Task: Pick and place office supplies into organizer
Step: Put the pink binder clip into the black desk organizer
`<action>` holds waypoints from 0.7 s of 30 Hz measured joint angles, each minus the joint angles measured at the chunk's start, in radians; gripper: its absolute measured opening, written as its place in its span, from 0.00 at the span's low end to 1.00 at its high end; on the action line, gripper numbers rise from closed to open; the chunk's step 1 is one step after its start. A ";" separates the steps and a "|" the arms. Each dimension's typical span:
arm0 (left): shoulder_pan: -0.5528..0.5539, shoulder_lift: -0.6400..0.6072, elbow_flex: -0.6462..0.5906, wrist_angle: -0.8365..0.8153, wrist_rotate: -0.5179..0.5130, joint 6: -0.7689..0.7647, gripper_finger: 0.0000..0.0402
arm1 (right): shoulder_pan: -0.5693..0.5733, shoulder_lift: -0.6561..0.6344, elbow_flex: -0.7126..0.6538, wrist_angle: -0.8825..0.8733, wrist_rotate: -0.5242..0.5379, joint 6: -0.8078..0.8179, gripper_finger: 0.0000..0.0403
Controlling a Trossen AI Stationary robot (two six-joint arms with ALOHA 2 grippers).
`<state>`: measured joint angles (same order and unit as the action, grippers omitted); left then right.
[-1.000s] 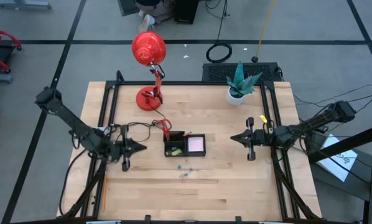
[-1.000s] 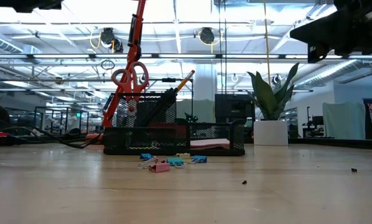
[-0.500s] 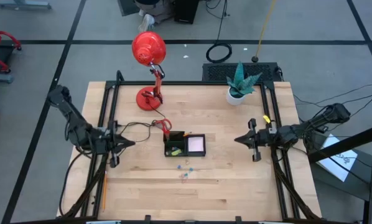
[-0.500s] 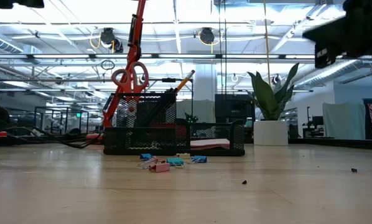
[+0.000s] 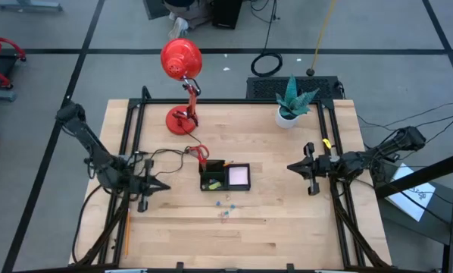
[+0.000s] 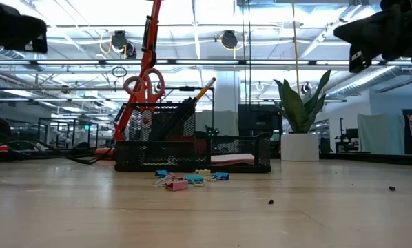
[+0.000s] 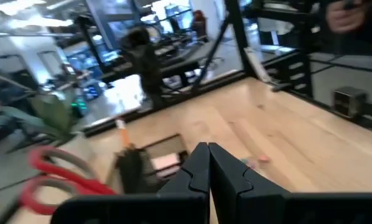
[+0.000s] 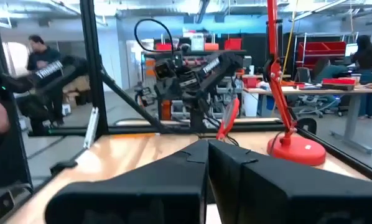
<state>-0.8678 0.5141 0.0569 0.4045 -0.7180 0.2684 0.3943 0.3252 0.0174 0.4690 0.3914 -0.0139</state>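
The black mesh organizer (image 5: 225,177) stands mid-table. It holds red-handled scissors (image 6: 144,88), an orange pencil (image 6: 204,89), dark pens and a pale sticky-note pad (image 5: 238,176). Several small blue and pink clips (image 5: 226,207) lie on the wood just in front of it. My left gripper (image 5: 164,186) is shut and empty, pointing level at the organizer from the table's left side. My right gripper (image 5: 291,167) is shut and empty too, pointing level from the right side. Both stand well apart from the organizer.
A red desk lamp (image 5: 182,61) stands at the far left, its base (image 5: 179,120) on the table and its cord running toward the organizer. A plant in a white pot (image 5: 289,114) stands at the far right. Bare wood lies along the near edge.
My left gripper has drawn back toward the table's left edge, then sunk lower and come a little toward the near edge, staying shut. My right gripper has pulled back slightly toward the right edge. The organizer and the clips have kept still.
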 joint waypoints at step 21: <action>0.155 0.849 0.294 0.227 0.061 -0.217 0.08 | 0.000 0.004 -0.002 -0.011 0.159 0.028 0.00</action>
<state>-0.7129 1.3627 0.3507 0.6319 -0.6567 0.0518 0.3943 0.3294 0.0154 0.4583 0.5503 0.0143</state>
